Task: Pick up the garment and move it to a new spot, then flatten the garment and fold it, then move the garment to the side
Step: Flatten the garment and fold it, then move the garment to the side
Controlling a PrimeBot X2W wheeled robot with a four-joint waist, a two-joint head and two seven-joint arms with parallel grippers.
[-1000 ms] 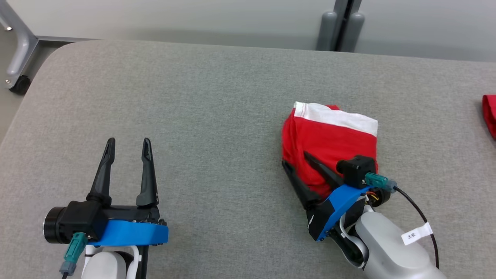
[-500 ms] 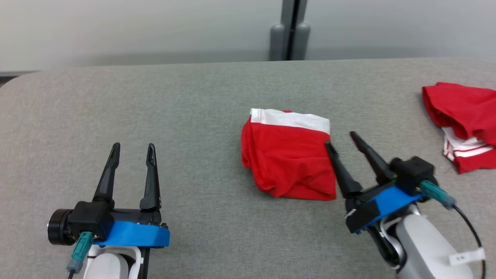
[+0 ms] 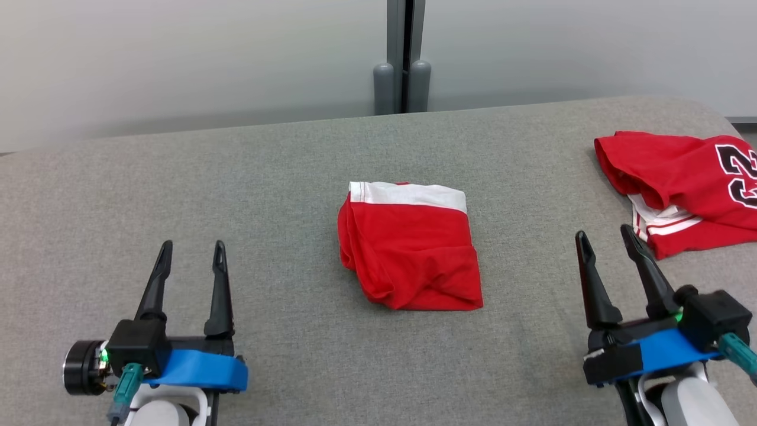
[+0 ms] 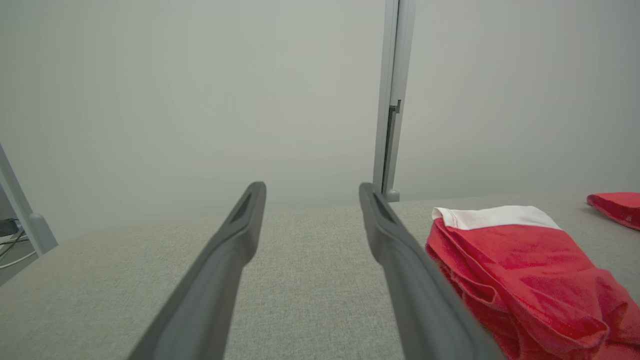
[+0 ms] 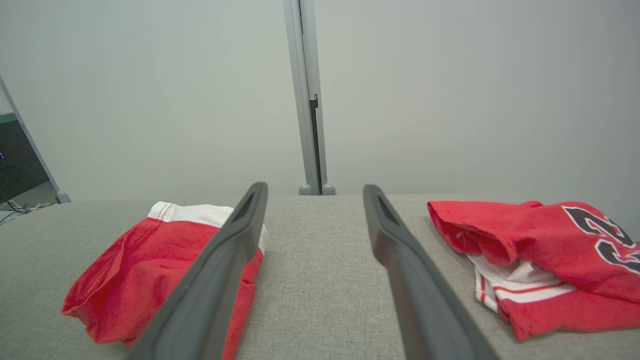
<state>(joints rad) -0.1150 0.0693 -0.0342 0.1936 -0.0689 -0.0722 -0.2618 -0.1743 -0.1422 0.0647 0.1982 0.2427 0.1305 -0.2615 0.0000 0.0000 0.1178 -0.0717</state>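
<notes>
folded red shorts (image 3: 408, 248) laid on surface (image 3: 284, 177) | left gripper (image 3: 189, 244), right gripper (image 3: 604, 234) flanking shorts, both spread wide, nothing held | placement judged done; fold to be left undisturbed, grippers kept clear

Folded red garment (image 3: 409, 248) mid-frame on the grey table (image 3: 236, 177).
Left gripper (image 3: 193, 245) lower left, right gripper (image 3: 604, 232) lower right, fingers (image 3: 220, 284) apart, empty; numbered red jersey (image 3: 680, 177) upper right.
</notes>
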